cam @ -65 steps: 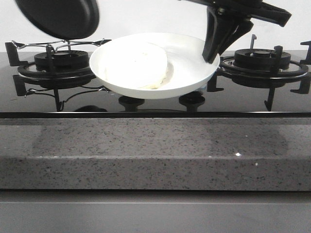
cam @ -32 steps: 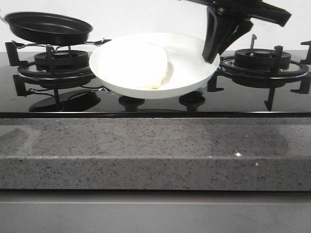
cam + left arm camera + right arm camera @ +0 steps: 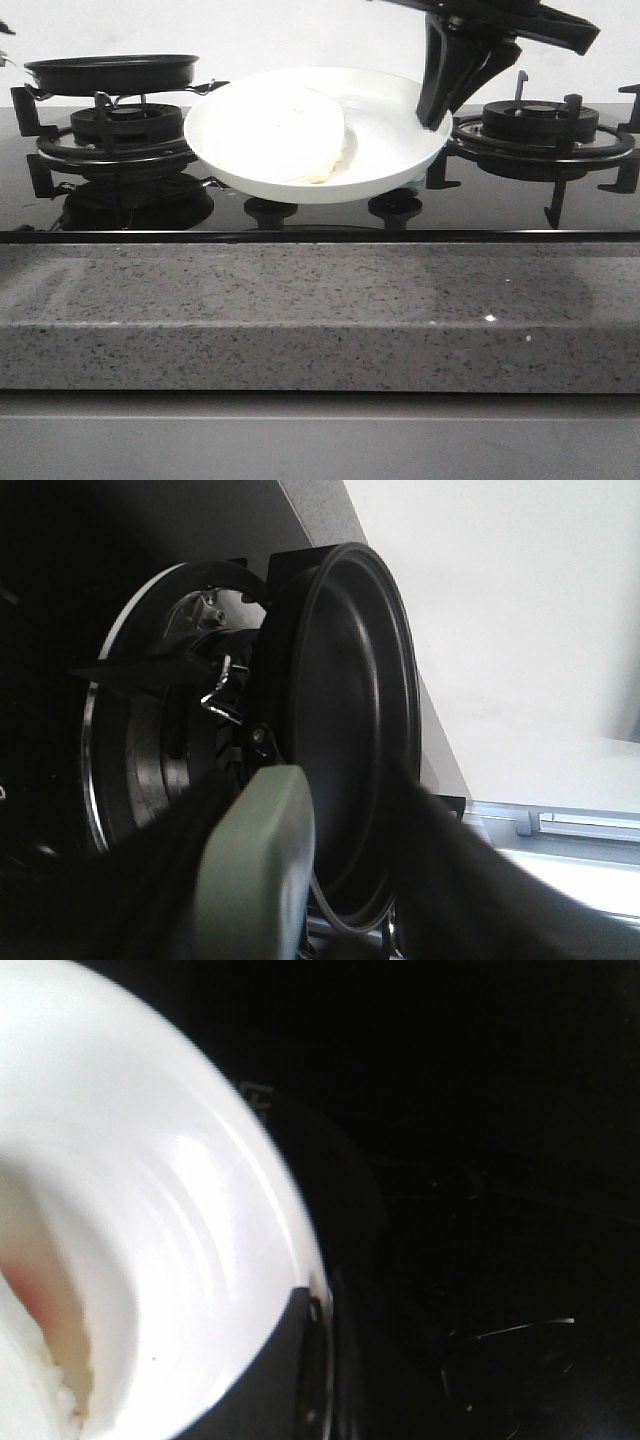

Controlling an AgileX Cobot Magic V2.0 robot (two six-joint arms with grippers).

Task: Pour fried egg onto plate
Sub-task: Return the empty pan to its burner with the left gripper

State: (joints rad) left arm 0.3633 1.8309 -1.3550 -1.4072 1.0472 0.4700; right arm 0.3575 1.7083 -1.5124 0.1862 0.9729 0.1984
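Observation:
The white plate [image 3: 390, 140] hangs over the middle of the stove, tilted a little toward me. The fried egg [image 3: 280, 130] lies on its left half, pale side up; no yolk shows. My right gripper [image 3: 432, 115] is shut on the plate's right rim. In the right wrist view the plate [image 3: 150, 1210] fills the left, the egg [image 3: 30, 1340] shows at the edge, and a dark finger [image 3: 270, 1380] lies over the rim. The empty black frying pan [image 3: 110, 72] is level at the left burner; whether it touches the grate I cannot tell. My left gripper [image 3: 300, 900] is opening on the pan's green handle [image 3: 255, 870].
The left burner with its grate [image 3: 125, 125] lies under the pan, and a second burner [image 3: 540, 125] stands at the right. Two knobs [image 3: 270, 210] sit below the plate. A speckled stone counter edge [image 3: 320, 310] runs across the front.
The pan, high and tilted a second ago, has come down and levelled over the left burner. The plate, the egg and the right gripper have not moved.

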